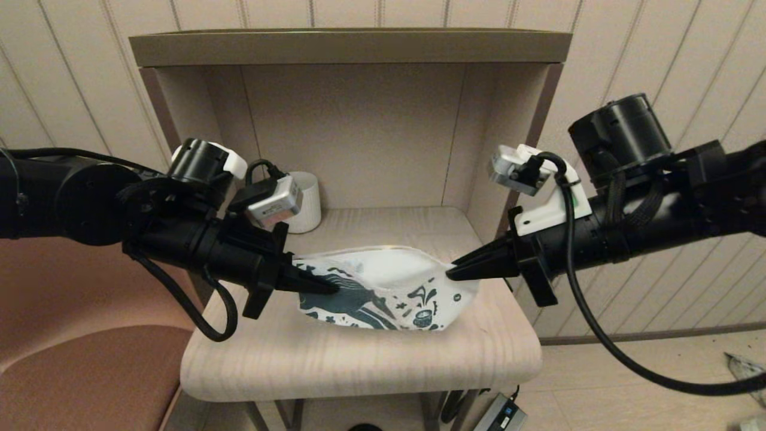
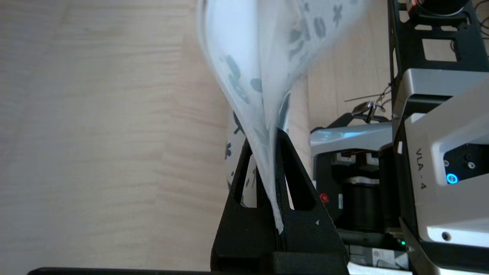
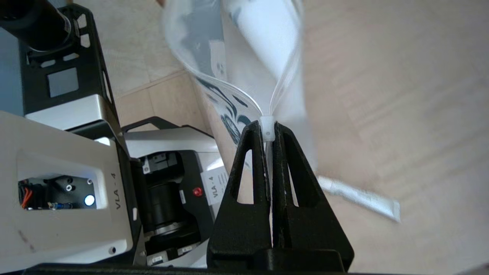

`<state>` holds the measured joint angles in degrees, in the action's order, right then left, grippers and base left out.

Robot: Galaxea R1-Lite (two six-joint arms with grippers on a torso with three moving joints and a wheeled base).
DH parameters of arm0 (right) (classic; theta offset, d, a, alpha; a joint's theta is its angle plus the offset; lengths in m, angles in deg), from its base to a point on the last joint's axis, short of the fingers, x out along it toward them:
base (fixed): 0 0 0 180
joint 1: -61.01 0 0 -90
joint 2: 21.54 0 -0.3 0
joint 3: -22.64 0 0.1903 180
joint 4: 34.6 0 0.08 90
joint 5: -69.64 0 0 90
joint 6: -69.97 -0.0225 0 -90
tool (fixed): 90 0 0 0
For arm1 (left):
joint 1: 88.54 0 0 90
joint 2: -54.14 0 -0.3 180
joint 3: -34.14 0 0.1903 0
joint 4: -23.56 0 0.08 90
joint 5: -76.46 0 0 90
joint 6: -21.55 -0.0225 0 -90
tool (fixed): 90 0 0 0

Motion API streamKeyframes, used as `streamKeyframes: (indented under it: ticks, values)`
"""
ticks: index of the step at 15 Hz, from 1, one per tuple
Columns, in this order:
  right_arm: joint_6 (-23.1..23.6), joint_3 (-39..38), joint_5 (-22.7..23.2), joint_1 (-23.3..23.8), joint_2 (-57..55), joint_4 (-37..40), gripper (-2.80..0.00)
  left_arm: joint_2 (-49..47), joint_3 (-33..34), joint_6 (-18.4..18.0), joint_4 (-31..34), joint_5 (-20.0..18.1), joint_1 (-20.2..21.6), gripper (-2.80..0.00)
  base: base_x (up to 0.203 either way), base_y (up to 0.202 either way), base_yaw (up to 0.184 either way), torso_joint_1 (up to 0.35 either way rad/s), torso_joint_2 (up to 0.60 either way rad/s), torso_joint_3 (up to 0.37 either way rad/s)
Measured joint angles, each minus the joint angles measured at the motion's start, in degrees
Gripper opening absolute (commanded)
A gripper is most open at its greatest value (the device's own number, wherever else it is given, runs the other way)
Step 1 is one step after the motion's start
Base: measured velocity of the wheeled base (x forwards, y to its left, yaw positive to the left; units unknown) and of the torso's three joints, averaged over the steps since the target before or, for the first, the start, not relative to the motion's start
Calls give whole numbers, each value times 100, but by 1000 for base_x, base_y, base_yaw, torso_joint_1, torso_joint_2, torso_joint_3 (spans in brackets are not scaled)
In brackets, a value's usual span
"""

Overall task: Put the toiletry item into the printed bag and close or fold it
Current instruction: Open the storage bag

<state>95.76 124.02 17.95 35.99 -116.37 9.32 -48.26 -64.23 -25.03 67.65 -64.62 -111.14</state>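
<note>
Left gripper and right gripper each pinch the printed bag mouth open; next, loading the toiletry item

The printed bag lies near the middle of the wooden shelf top, held between the two grippers: the left gripper clamps the bag's left end and the right gripper clamps its right end, near the zip slider. Behind the bag and to its left, in the back left corner of the alcove, stands the ribbed mug. The toiletry item lies on the shelf top just beside the bag's right end.
</note>
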Motion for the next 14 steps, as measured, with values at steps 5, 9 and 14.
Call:
streamKeyframes:
  ticks: [5,9,14]
  values:
    - [-22,228,1,-165,-284,-4,-280,-5,-26,2,-4,-22,-41,-280,0,0,0,0,0,0]
    - [-74,454,-23,-393,-523,2,-280,-56,-61,6,-17,-25,-196,-280,0,0,0,0,0,0]
    - [-107,599,-30,-441,-678,9,-280,-74,-50,4,-20,-7,-243,-280,0,0,0,0,0,0]
